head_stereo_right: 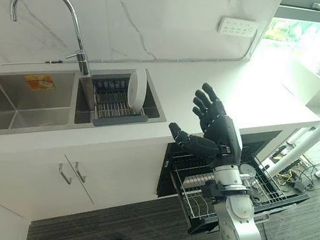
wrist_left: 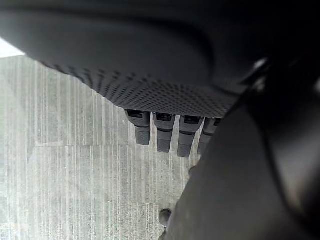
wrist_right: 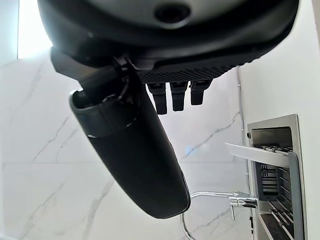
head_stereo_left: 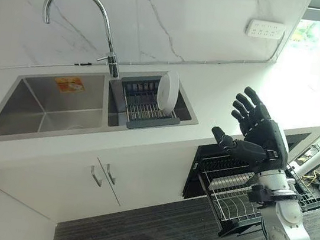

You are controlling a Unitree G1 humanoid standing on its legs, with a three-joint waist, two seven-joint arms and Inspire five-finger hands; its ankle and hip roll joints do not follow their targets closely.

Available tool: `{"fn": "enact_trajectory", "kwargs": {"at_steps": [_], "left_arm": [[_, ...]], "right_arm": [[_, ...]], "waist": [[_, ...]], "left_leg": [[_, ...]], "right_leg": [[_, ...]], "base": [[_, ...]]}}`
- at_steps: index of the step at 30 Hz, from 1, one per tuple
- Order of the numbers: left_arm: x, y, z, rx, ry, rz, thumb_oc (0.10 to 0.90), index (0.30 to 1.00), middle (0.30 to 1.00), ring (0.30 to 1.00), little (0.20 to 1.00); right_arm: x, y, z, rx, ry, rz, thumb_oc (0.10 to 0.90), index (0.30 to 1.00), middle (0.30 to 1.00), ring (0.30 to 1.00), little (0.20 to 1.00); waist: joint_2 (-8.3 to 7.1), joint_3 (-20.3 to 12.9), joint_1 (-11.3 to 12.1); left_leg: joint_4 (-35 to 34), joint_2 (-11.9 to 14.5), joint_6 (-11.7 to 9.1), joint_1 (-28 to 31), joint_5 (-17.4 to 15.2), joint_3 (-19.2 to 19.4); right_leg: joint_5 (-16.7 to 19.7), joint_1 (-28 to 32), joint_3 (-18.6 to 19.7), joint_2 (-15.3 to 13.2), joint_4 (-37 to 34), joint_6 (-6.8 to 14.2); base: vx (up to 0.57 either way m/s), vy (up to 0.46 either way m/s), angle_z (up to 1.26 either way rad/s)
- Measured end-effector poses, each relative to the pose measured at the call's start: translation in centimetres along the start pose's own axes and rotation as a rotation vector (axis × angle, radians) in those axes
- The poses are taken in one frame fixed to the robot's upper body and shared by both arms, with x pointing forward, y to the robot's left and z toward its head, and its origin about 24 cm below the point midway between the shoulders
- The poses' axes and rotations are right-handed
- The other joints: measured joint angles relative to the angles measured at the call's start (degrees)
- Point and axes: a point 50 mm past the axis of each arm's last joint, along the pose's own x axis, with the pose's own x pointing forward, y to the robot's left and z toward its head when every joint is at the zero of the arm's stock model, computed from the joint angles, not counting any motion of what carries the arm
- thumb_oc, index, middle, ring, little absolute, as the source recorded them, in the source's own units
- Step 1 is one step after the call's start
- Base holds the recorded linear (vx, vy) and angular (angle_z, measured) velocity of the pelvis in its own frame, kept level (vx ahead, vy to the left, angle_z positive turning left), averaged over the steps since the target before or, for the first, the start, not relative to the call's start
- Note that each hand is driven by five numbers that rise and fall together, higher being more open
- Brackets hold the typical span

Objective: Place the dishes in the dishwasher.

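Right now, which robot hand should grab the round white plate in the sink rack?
The right robot hand, probably: it hovers open above the counter, right of the round white plate. The left robot hand faces the floor.

**Hidden and cut-off parts, around the dishwasher rack**

Right robot hand (head_stereo_left: 259, 137) and its arm cover the middle of the pulled-out dishwasher rack (head_stereo_left: 229, 198); contents there cannot be told. Rack's far corner blocked by the table (head_stereo_left: 223, 96) edge. Sink (head_stereo_right: 7, 104), left of the rack, wholly in view. Left robot hand (wrist_left: 165, 132): fingertips show, thumb shows too.
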Motion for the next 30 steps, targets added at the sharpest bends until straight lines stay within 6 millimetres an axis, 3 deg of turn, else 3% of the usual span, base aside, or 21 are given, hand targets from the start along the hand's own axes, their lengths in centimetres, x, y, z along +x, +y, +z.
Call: {"fn": "enact_trajectory", "kwargs": {"at_steps": [5,7,8,11,14,17,21,22,23,25,26,27,30], "left_arm": [[0.0,-0.1,0.6,-0.096,-0.061,0.016,0.8,0.9,0.9,0.9,0.9],[0.1,0.0,-0.4,-0.224,-0.057,0.034,0.8,0.9,0.9,0.9,0.9],[0.1,0.1,-1.2,-0.292,-0.064,0.044,0.8,0.9,0.9,0.9,0.9],[-0.1,0.2,-0.4,-0.258,-0.109,0.039,0.8,0.9,0.9,0.9,0.9],[0.2,-0.9,1.1,-0.251,-0.12,0.007,0.8,0.9,0.9,0.9,0.9],[0.3,-1.0,1.2,-0.247,-0.097,0.011,0.8,0.9,0.9,0.9,0.9],[0.3,-0.9,1.3,-0.21,-0.091,0.023,0.8,0.9,0.9,0.9,0.9],[0.1,-0.3,2.0,-0.18,-0.114,0.036,0.8,0.9,0.9,0.9,0.9],[-0.1,0.5,2.6,-0.127,-0.117,0.056,0.8,0.9,0.9,0.9,0.9],[0.0,-0.1,3.0,-0.118,-0.114,0.045,0.8,0.9,0.9,0.9,0.9],[0.0,-0.1,2.9,-0.103,-0.107,0.047,0.8,0.9,0.9,0.9,0.9],[-0.1,0.2,2.9,-0.099,-0.098,0.054,0.8,0.9,0.9,0.9,0.9],[-0.1,0.0,3.3,-0.096,-0.108,0.049,0.8,0.9,0.9,0.9,0.9]], "right_arm": [[0.1,-0.1,0.0,-0.002,0.0,-0.007,0.8,0.9,0.9,0.9,0.9],[0.1,-0.2,0.1,-0.01,0.001,-0.009,0.8,0.9,0.9,0.9,0.9],[0.0,-0.3,0.1,-0.02,0.007,-0.007,0.8,0.9,0.9,0.9,0.9],[0.5,-0.3,0.5,-0.021,-0.023,-0.005,0.8,0.9,0.9,0.9,0.9],[1.2,-0.3,0.3,-0.012,-0.032,-0.022,0.8,0.9,0.9,0.9,0.9],[1.3,0.4,0.0,-0.003,-0.015,0.016,0.8,0.9,0.9,0.9,0.9],[1.1,0.6,-0.2,0.009,-0.009,0.014,0.8,0.9,0.9,0.9,0.9],[1.1,0.8,-0.4,0.028,-0.008,0.012,0.8,0.9,0.9,0.9,0.9],[1.1,1.2,-0.5,0.059,-0.02,0.005,0.8,0.9,0.9,0.9,0.9],[1.4,1.4,-0.4,0.062,-0.03,0.016,0.8,0.9,0.9,0.9,0.9],[1.2,1.6,-0.7,0.067,-0.015,0.018,0.8,0.9,0.9,0.9,0.9],[1.1,1.9,-0.8,0.071,-0.007,0.042,0.8,0.9,0.9,0.9,0.9],[0.9,1.9,-0.9,0.071,-0.002,0.063,0.8,0.9,0.9,0.9,0.9]], "waist": [[0.38,-0.02,0.0],[0.27,0.14,0.07],[0.45,0.06,0.05],[-0.55,1.26,0.38],[1.34,3.97,1.69],[1.64,4.55,1.48],[2.45,4.31,1.31],[1.83,4.19,1.25],[-0.12,3.99,1.03],[1.27,5.05,0.91],[1.45,5.17,0.23],[1.39,5.28,-0.86],[0.87,6.38,-0.96]], "left_leg": [[-2.07,-0.06,-1.24,0.64,0.62,-0.32],[1.43,0.38,-2.13,0.5,-1.5,1.2],[0.73,0.28,-1.41,1.11,-0.29,1.28],[1.24,-1.26,-1.51,0.77,-0.24,-0.12],[9.95,-0.58,-5.3,-4.24,-2.77,-2.95],[10.31,1.72,-4.68,-3.81,-5.28,-1.64],[8.24,0.75,-2.03,-1.67,-6.02,1.14],[7.2,0.34,-0.97,-0.35,-5.99,1.57],[7.3,-1.67,1.62,0.04,-6.28,1.37],[7.48,-2.07,4.71,-0.07,-4.96,-0.28],[7.08,-2.24,4.14,0.17,-4.52,-0.75],[6.42,-2.42,3.54,-0.03,-4.17,-0.42],[6.74,-3.21,3.98,-0.26,-4.36,0.57]], "right_leg": [[-0.12,-0.03,0.26,0.39,-0.56,-0.21],[-0.03,0.21,-0.43,-0.17,0.09,-0.83],[-1.05,0.22,0.06,-0.02,1.62,-0.42],[-2.27,-1.98,2.01,-1.09,4.19,-0.82],[-2.29,-2.06,2.9,-0.4,4.17,-1.48],[-2.33,-3.05,4.34,-1.81,4.03,-1.13],[-1.88,-1.01,5.55,-2.72,1.71,1.68],[-4.14,1.81,2.5,-2.33,4.48,2.56],[-4.39,6.68,2.01,-0.54,1.77,3.84],[-2.27,3.59,3.36,-0.81,7.73,5.21],[-3.82,1.57,3.7,-1.58,9.84,5.97],[-4.43,0.82,4.21,-1.7,4.43,5.11],[-3.78,-0.28,5.68,-2.21,-0.85,4.22]], "base": [[0.01,-0.036,0.08],[0.05,-0.021,0.05],[0.04,0.025,0.06],[0.13,0.148,0.02],[0.22,0.233,-0.1],[0.23,0.22,-0.29],[0.24,0.164,-0.47],[0.24,0.168,-0.23],[0.18,0.123,-0.19],[0.05,-0.033,-0.07],[0.03,-0.119,0.16],[0.01,-0.102,0.12],[-0.01,-0.162,-0.02]]}}
